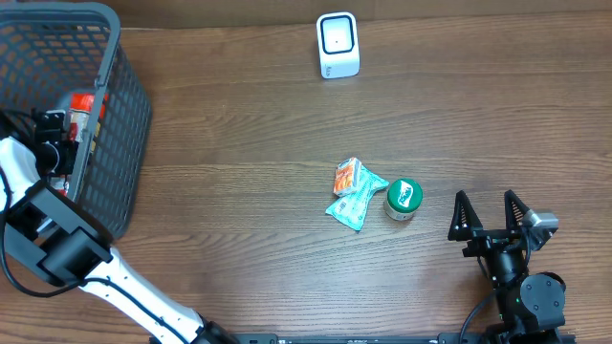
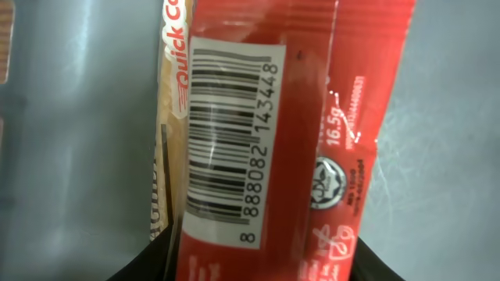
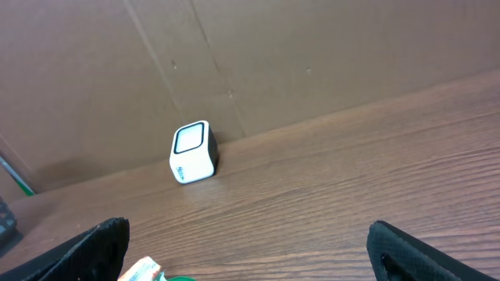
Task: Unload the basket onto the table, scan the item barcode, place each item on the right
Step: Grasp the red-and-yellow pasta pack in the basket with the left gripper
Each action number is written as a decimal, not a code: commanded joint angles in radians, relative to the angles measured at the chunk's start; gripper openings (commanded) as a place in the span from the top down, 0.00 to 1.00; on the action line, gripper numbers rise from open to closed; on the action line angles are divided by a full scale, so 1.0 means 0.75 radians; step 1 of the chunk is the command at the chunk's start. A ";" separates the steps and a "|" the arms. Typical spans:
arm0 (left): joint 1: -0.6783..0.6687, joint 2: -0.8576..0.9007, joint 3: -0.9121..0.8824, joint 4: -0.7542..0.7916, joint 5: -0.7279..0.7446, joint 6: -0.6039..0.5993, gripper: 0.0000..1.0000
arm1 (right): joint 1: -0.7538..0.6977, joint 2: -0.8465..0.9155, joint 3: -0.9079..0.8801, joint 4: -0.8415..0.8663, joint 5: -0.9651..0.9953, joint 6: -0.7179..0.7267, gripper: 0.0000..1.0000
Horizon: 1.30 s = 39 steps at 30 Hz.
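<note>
Left gripper in the basket, jaws flanking a red barcoded packet; whether it is clamped cannot be told. Right gripper spread wide over the surface.

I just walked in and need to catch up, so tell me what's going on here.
The left claw is down inside the grey mesh basket, right at a red plastic packet whose barcode faces its camera. Whether it grips the packet cannot be told. The right claw hangs open above the wooden table. The white cube scanner stands at the far edge, well away from the packet, so nothing is scanned yet.
</note>
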 commanded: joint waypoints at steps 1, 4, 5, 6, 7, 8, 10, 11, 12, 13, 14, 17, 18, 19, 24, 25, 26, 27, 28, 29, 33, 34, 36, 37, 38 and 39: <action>-0.006 0.174 0.033 -0.129 0.078 -0.166 0.87 | -0.002 -0.013 -0.014 0.006 0.003 -0.006 0.00; -0.006 0.172 0.203 -0.244 0.126 -0.277 0.96 | -0.002 -0.013 -0.014 0.006 0.003 -0.006 0.00; -0.006 0.171 0.268 -0.284 0.143 -0.319 0.96 | -0.002 -0.013 -0.014 0.007 0.004 -0.006 0.00; -0.007 0.171 0.319 -0.315 0.155 -0.350 0.96 | -0.002 -0.013 -0.014 0.006 0.003 -0.006 0.00; -0.008 0.169 0.386 -0.351 0.168 -0.388 0.96 | -0.002 -0.013 -0.014 0.006 0.003 -0.006 0.00; -0.009 0.167 0.435 -0.378 0.179 -0.408 0.96 | -0.002 -0.013 -0.014 0.006 0.004 -0.006 0.00; -0.016 0.161 0.537 -0.436 0.182 -0.446 0.96 | -0.002 -0.013 -0.014 0.006 0.003 -0.006 0.00; -0.020 0.156 0.590 -0.467 0.181 -0.461 0.96 | -0.002 -0.013 -0.014 0.006 0.004 -0.006 0.00; -0.024 0.152 0.634 -0.492 0.181 -0.469 0.96 | -0.002 -0.013 -0.014 0.006 0.003 -0.006 0.00; -0.030 0.142 0.692 -0.522 0.181 -0.477 0.96 | -0.002 -0.013 -0.014 0.006 0.003 -0.006 0.00; -0.033 0.137 0.727 -0.539 0.178 -0.486 0.96 | -0.002 -0.013 -0.014 0.006 0.004 -0.006 0.00; -0.049 0.099 0.831 -0.566 0.175 -0.511 0.96 | -0.002 -0.013 -0.014 0.006 0.003 -0.006 0.00; -0.055 0.081 0.851 -0.565 0.171 -0.516 0.96 | -0.002 -0.013 -0.014 0.006 0.003 -0.006 0.00; -0.063 0.061 0.864 -0.557 0.152 -0.532 0.96 | -0.002 -0.013 -0.014 0.006 0.003 -0.006 0.00; -0.083 0.003 0.867 -0.565 0.092 -0.609 0.96 | -0.002 -0.013 -0.014 0.007 0.003 -0.006 0.00; -0.088 -0.010 0.867 -0.566 0.092 -0.627 0.96 | -0.002 -0.013 -0.014 0.006 0.003 -0.006 0.00; -0.095 -0.026 0.867 -0.564 0.092 -0.635 0.96 | -0.002 -0.013 -0.014 0.006 0.003 -0.006 0.00; -0.102 -0.045 0.867 -0.559 0.089 -0.635 0.96 | -0.002 -0.013 -0.014 0.006 0.003 -0.006 0.00; -0.112 -0.072 0.867 -0.552 0.068 -0.635 0.96 | -0.002 -0.013 -0.014 0.006 0.004 -0.006 0.00; -0.122 -0.099 0.867 -0.544 0.038 -0.635 0.96 | -0.002 -0.013 -0.014 0.006 0.003 -0.006 0.00; -0.178 -0.253 0.867 -0.499 -0.076 -0.662 0.96 | -0.002 -0.013 -0.014 0.006 0.003 -0.006 0.00; -0.190 -0.291 0.867 -0.488 -0.088 -0.675 0.96 | -0.002 -0.013 -0.014 0.006 0.003 -0.006 0.00; -0.212 -0.375 0.867 -0.467 -0.119 -0.711 0.96 | -0.002 -0.013 -0.014 0.006 0.003 -0.006 0.00; -0.224 -0.422 0.867 -0.463 -0.148 -0.743 0.96 | -0.002 -0.013 -0.014 0.006 0.003 -0.006 0.00; -0.234 -0.468 0.867 -0.459 -0.173 -0.773 0.96 | -0.002 -0.013 -0.014 0.006 0.004 -0.006 0.00; -0.245 -0.515 0.867 -0.454 -0.186 -0.792 0.96 | -0.002 -0.013 -0.014 0.006 0.004 -0.006 0.00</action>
